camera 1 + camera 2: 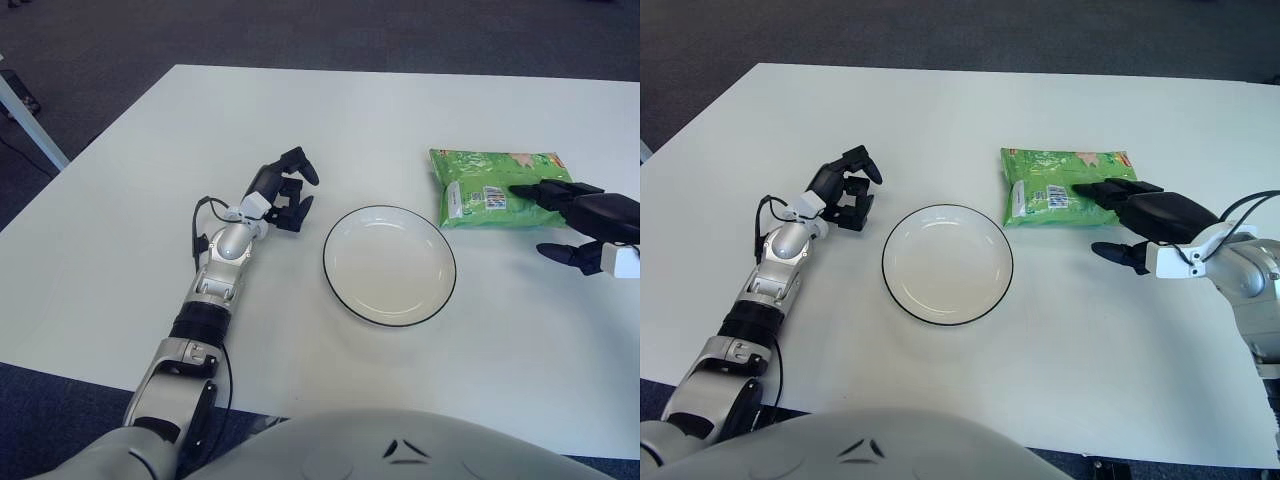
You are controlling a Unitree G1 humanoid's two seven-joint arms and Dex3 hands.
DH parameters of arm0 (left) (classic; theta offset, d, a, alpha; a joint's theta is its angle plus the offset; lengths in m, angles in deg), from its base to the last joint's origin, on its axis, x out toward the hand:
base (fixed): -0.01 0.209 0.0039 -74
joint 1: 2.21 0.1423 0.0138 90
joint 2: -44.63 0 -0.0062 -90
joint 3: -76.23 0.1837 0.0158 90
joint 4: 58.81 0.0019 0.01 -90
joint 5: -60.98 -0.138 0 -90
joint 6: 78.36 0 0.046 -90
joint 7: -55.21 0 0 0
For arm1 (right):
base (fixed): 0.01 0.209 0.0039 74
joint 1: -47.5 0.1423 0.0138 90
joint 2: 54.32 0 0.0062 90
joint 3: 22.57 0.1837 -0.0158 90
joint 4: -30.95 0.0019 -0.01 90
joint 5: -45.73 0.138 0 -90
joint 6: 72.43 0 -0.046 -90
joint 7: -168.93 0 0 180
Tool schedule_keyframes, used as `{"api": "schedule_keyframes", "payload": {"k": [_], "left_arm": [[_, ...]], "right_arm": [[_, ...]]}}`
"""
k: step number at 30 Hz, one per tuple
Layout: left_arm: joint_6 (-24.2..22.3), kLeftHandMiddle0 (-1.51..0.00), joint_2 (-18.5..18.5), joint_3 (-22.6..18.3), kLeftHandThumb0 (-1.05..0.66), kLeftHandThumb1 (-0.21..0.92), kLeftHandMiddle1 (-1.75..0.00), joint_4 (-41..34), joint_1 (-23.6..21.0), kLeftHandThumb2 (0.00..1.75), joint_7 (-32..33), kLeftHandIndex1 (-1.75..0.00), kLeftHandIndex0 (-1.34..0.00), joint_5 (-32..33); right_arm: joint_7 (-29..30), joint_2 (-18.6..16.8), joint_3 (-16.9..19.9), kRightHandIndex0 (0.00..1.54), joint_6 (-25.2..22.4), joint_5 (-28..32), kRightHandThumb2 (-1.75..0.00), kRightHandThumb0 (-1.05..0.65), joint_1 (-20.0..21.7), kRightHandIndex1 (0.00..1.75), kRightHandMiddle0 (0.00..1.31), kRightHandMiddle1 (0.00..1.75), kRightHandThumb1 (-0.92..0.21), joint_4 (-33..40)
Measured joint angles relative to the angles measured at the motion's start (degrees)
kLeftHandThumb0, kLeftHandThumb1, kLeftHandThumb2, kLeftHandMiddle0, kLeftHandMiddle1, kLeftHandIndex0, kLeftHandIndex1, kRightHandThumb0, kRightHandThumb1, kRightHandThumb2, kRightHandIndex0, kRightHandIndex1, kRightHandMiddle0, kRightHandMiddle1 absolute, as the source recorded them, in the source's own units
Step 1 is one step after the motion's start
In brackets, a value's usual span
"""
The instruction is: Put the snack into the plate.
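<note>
Left hand (283,190) lying on white bench (150,180) just left of plate (389,265), fingers curled inward, gripping nothing. Plate, white with dark rim, sitting mid-bench, holding nothing. Snack (1065,187), green packet, lying flat on bench right of plate and slightly beyond it, apart from rim. Right hand (1130,225) reaching in from right edge, upper fingers (1110,190) resting on packet's right end, lower finger stretching over bench beside it, spread apart; packet not lifted.
</note>
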Motion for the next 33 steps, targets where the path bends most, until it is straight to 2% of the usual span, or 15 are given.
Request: {"api": "schedule_keyframes", "payload": {"k": [6, 14, 22, 33], "left_arm": [[-0.4, -1.27, 0.0, 0.1, -0.47, 0.36, -1.75, 0.0, 0.0, 1.27, 0.0, -1.75, -0.58, 0.1], [-0.8, -1.27, 0.0, 0.3, -0.46, 0.36, -1.75, 0.1, -0.1, 1.26, -0.1, -1.75, -0.57, 0.1], [-1.1, -1.25, 0.1, 0.7, -0.46, 0.37, -1.75, 0.1, -0.1, 1.25, -0.3, -1.75, -0.57, 0.1], [-1.5, -1.25, 0.1, 1.0, -0.46, 0.37, -1.75, 0.0, -0.2, 1.24, -0.6, -1.75, -0.57, 0.5]], "right_arm": [[0.3, 0.0, 0.0, 0.04, 0.2, -0.2, -0.85, -0.92, 0.3, 0.03, 0.0, 0.3, -0.92, -0.4], [3.6, 0.0, 0.0, 0.06, 1.1, -2.1, -0.8, -0.92, 3.1, 0.04, 0.0, 0.29, -0.92, -2.5], [6.3, 1.1, -1.3, 0.07, 3.0, -4.6, -0.77, -0.97, 9.4, 0.04, 0.0, 0.26, -0.92, -6.2], [6.3, 3.2, -5.8, 0.09, 6.7, -5.4, -0.76, -0.98, 18.9, 0.06, 0.0, 0.38, -0.92, -10.8]]}}
